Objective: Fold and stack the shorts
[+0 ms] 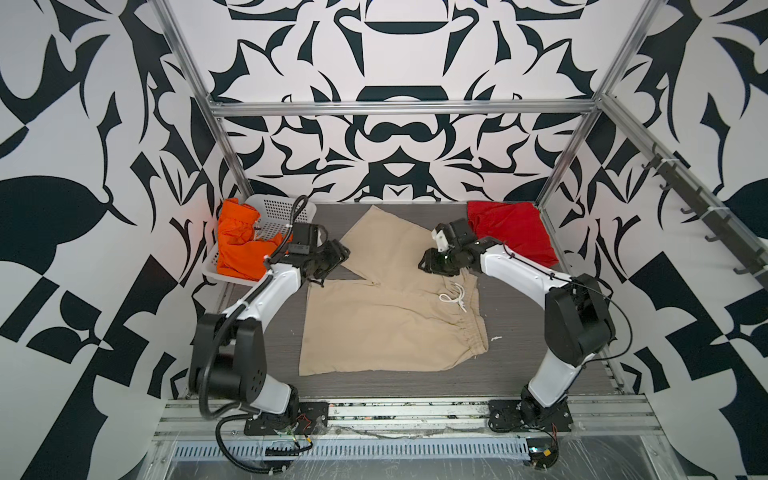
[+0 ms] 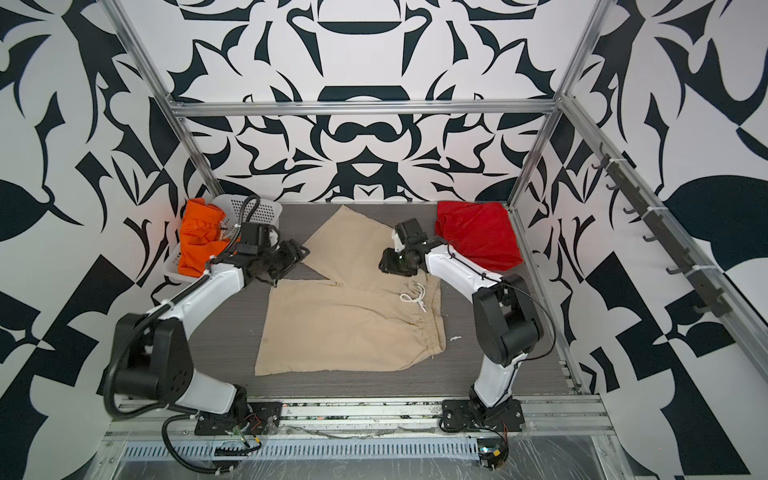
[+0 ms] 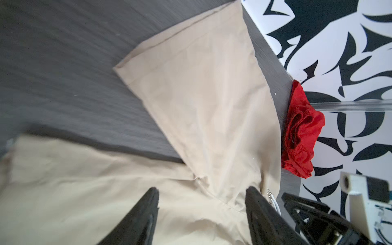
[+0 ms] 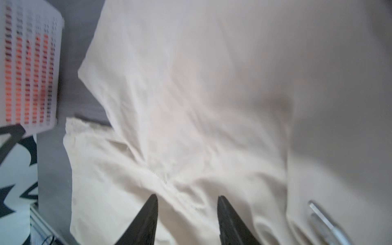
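Beige cotton shorts (image 1: 395,316) (image 2: 353,324) lie spread across the middle of the dark grey wood-grain desk (image 1: 519,332). Their gathered elastic waistband (image 1: 473,332) faces the desk's right side, and the white drawstring (image 1: 453,297) (image 2: 415,297) is loosely knotted just inside it. One leg angles off toward the back wall while the other lies flat toward the front left, leaving a wedge of bare desk between them.

The left fingers (image 1: 336,253) (image 3: 144,212) hang over the left edge of the beige shorts, by that wedge. In the left wrist view they are spread wide, with nothing between them but the fabric below. The right fingers (image 1: 428,262) (image 4: 146,216) are poised over the shorts' right side, near the waistband's far end. They too are parted and pinch no cloth (the right wrist view is soft with blur, though the gap between the two black tips is plain).

Red shorts (image 1: 511,232) (image 2: 478,237) lie at the desk's back right corner, against the aluminium frame (image 1: 552,232) and close beside the beige pair. In the left wrist view their ruffled waistband shows (image 3: 301,135).

Bright orange shorts (image 1: 239,245) (image 2: 199,241) sit bunched in the white perforated plastic basket (image 1: 274,212) (image 2: 249,210) at the back left corner. Part of them lies inside its near rim, beside the left arm's wrist.
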Robot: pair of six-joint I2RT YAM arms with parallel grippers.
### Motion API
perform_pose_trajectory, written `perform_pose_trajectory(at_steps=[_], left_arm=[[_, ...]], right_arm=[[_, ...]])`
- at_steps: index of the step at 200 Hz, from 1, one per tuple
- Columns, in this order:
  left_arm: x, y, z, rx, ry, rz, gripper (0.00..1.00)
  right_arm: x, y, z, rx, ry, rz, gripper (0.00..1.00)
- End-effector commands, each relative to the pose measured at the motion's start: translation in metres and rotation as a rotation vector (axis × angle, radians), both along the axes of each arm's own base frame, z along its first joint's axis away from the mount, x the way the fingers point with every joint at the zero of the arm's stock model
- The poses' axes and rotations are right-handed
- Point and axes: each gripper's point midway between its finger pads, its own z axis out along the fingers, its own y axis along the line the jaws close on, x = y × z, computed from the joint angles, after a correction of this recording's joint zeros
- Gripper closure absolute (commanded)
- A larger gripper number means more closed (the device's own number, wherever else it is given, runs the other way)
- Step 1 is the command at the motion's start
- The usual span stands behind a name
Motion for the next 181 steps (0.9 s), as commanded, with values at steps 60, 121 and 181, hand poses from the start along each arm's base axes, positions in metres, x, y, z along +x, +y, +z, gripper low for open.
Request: perform_pose_trajectory(at_steps=[60,121,181], left_arm=[[0.071,-0.038,-0.098,0.187,0.137,-0.066,0.31],[0.046,0.014,-0.140,0.286,0.265,0.032,0.30],[0.043,-0.017,-0.044,0.250,0.018,-0.082,0.29]], right_arm=[[0.030,-0.050,-0.062,-0.101,0.092,-0.033,0.50],[0.030,-0.111,-0.100,-0.187,0.174,-0.115,0.50],[0.038,-0.082,0.019,0.019,-0.044,-0.058,0.49]])
